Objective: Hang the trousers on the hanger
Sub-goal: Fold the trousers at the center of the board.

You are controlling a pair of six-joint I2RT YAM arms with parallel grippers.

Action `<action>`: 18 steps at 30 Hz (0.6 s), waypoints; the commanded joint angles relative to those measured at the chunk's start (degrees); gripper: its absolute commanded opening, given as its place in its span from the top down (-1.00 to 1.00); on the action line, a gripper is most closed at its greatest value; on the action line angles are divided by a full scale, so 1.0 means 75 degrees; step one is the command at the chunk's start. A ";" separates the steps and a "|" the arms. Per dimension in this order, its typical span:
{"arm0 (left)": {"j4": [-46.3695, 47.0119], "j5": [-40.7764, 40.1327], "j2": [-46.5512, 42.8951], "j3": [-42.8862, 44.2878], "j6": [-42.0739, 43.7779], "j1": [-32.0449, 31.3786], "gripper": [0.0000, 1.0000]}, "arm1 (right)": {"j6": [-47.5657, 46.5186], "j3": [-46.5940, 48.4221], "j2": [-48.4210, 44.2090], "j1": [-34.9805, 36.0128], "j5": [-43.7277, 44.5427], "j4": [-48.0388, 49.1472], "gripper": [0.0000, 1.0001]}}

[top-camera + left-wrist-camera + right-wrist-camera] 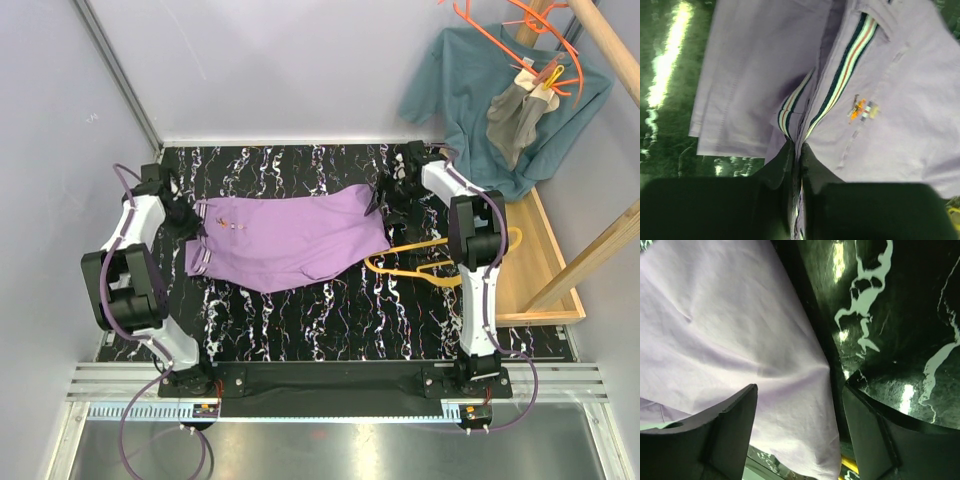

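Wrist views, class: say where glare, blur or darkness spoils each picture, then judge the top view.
Left wrist: glare streaks on the table upper left; left gripper dark, blurred; trousers slightly soft. Right wrist: bright glints on the table; right gripper underexposed. Top external: even light, sharp.
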 commanded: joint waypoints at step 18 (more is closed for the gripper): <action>-0.0360 -0.1897 -0.2143 -0.0277 -0.0983 -0.0244 -0.30 | -0.0124 -0.0391 -0.1912 0.0100 -0.0368 -0.0537 -0.28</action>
